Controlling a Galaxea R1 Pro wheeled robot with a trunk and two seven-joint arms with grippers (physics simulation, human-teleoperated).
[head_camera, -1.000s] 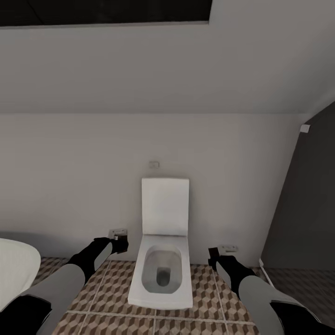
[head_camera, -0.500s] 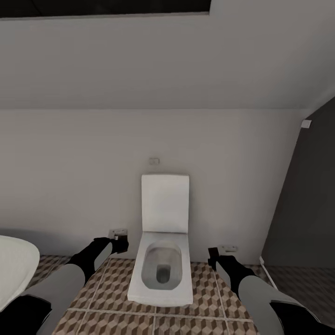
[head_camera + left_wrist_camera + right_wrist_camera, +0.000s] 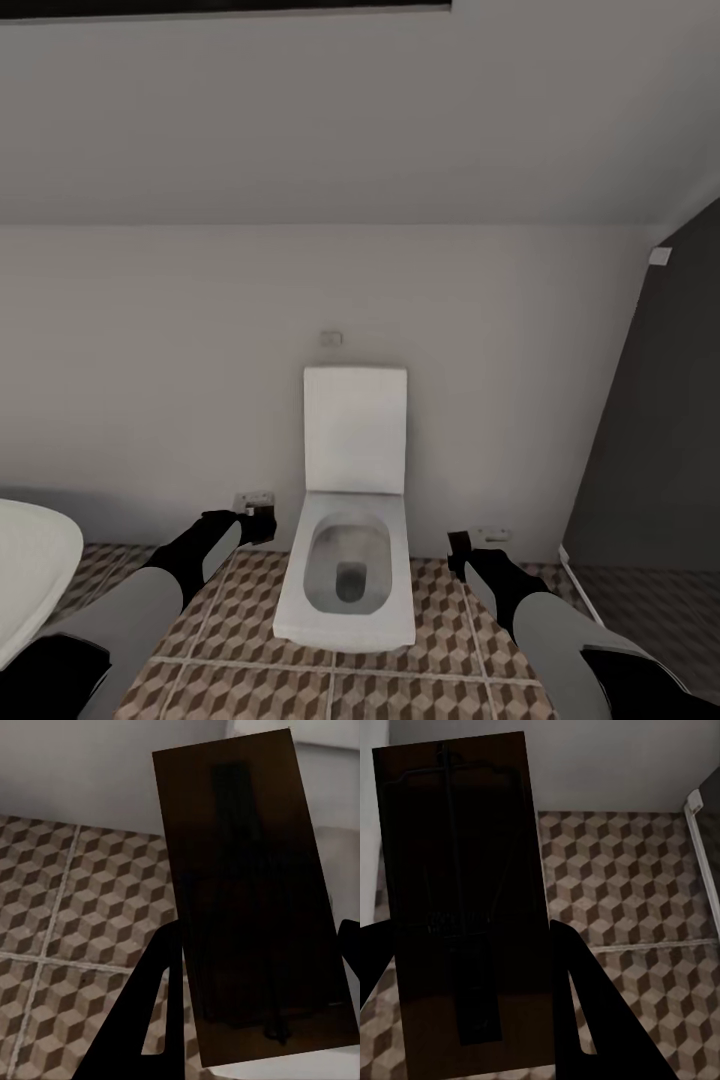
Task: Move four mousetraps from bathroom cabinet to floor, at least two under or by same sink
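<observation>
Cube-patterned brown and beige floor tiles spread before us; our left end effector pinches a flat dark-brown mousetrap, a white square toilet sits between, and our right end effector pinches another dark-brown mousetrap.

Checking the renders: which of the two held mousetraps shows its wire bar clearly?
The mousetrap in the right gripper: its wire frame and bar stand out on the board. The one in the left gripper looks like a plain dark slab.
</observation>
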